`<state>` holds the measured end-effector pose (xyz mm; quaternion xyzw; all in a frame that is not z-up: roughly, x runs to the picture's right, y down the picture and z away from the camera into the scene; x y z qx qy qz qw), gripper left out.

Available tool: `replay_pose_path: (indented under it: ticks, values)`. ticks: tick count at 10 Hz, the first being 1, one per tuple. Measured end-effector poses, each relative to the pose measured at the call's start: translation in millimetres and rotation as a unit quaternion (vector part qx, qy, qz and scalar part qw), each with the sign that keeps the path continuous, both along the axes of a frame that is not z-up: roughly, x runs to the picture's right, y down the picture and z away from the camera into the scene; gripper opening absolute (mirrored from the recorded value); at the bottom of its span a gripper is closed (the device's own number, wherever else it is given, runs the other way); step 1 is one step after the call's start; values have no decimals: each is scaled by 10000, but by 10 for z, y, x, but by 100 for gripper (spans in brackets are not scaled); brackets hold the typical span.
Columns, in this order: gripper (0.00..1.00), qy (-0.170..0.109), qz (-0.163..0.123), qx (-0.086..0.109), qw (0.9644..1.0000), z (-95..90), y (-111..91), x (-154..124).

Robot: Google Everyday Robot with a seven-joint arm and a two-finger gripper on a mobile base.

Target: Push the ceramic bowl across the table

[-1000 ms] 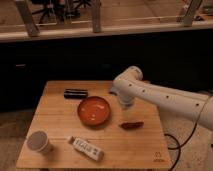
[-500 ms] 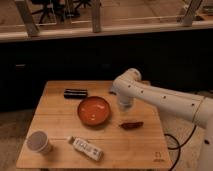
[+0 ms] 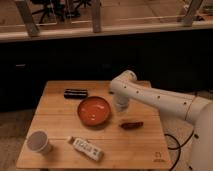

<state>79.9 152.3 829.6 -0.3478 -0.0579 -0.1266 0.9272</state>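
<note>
Wooden desk [image 3: 55,120], middle: ceramic bowl [image 3: 94,110], not pushed yet. Clenched fingers [image 3: 121,106] at its three o'clock, just beside rim.

We see the gripper [image 3: 120,107] pointing down, fingers closed together, just beside the right rim of the ceramic bowl [image 3: 94,110] on the wooden surface [image 3: 137,149]. A dark red chili-shaped thing [image 3: 131,125] lies near the gripper. A black bar [image 3: 75,93] lies behind the bowl, with a pale cup [image 3: 38,142] and a white packet [image 3: 86,148] at front left.
</note>
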Motion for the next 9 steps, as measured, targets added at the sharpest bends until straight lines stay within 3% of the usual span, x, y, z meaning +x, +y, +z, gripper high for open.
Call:
replay_pose_path:
  ticks: [9]
  values:
    - [0,-338,-458,-279,9980,179,83,-305]
